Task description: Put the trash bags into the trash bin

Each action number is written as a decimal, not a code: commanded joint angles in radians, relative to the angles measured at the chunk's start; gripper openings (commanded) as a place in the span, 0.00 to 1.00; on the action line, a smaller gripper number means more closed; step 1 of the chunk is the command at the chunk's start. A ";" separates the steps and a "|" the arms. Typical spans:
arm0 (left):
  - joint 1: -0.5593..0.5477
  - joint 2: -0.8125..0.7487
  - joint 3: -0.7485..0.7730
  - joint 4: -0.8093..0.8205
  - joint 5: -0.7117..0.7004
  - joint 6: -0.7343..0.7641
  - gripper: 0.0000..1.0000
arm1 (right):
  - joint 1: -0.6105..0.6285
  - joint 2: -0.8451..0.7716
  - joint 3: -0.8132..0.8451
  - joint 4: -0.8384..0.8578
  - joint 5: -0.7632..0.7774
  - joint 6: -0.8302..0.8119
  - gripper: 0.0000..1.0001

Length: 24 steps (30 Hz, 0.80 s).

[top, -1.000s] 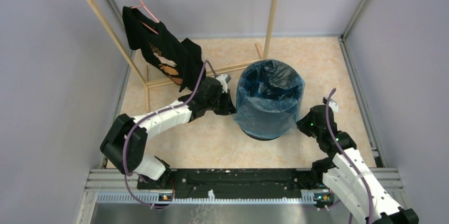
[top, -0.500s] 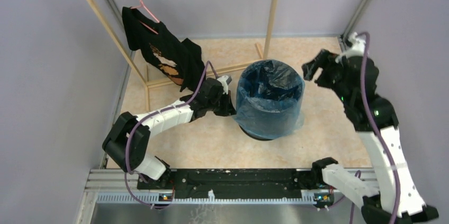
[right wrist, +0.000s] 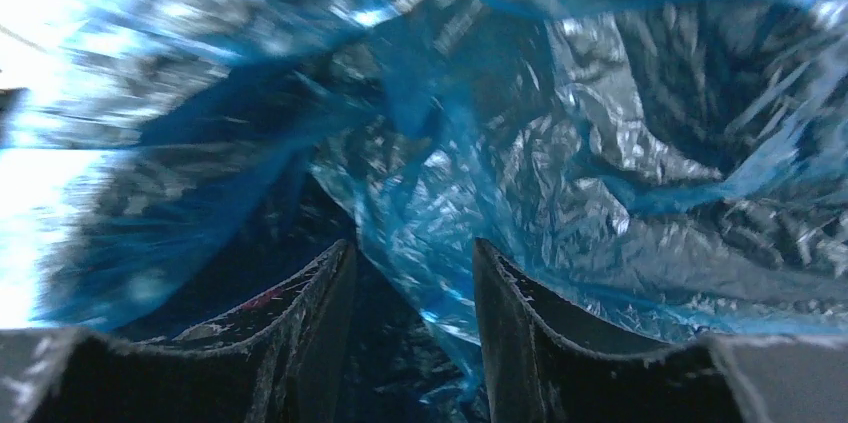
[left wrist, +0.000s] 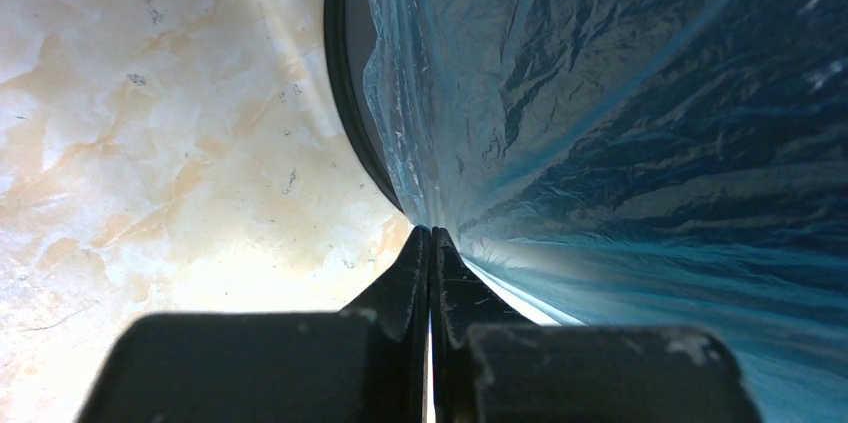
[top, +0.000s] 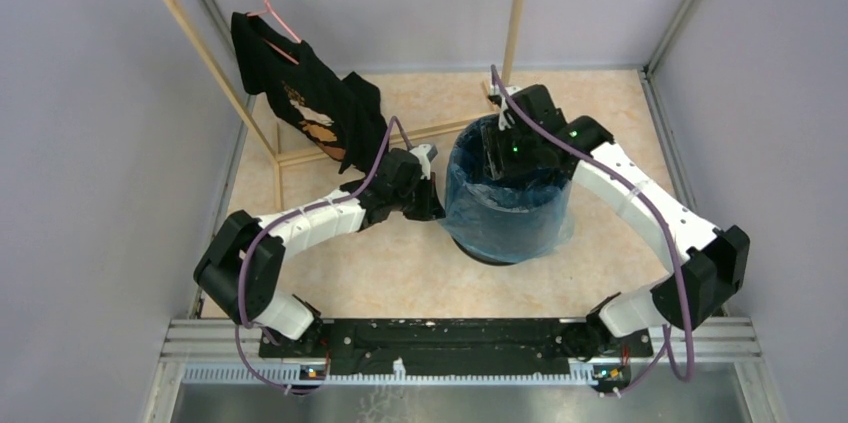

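The trash bin (top: 497, 253) stands mid-floor, and a light-blue trash bag (top: 510, 211) lines it and drapes over its outside. My left gripper (top: 436, 208) sits at the bin's left wall. In the left wrist view this gripper (left wrist: 430, 235) is shut, with the bag's film (left wrist: 620, 93) running taut into its tips beside the black bin wall (left wrist: 345, 113). My right gripper (top: 505, 169) reaches down into the bin's mouth. It is open (right wrist: 412, 258), and a crinkled fold of the bag (right wrist: 600, 143) hangs between its fingers (right wrist: 325, 293).
A wooden clothes rack (top: 515, 13) stands behind the bin, with a black shirt (top: 300, 93) on a pink hanger at its left. Grey walls close in the floor on three sides. The arms' mounting rail (top: 440, 338) runs along the near edge.
My right arm swung from low at the bin's right side, up and around, down into the bin's mouth, and its jaws opened. The left arm and the bin stayed put.
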 commanded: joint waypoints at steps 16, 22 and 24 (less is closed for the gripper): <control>-0.005 0.000 0.025 0.024 -0.034 0.040 0.00 | 0.038 -0.089 -0.240 0.063 0.080 -0.067 0.24; -0.005 0.002 0.033 0.024 -0.026 0.039 0.00 | 0.039 -0.079 -0.293 0.111 0.030 -0.102 0.18; -0.005 0.002 0.034 0.023 -0.028 0.040 0.00 | 0.038 -0.055 -0.305 0.122 0.009 -0.111 0.12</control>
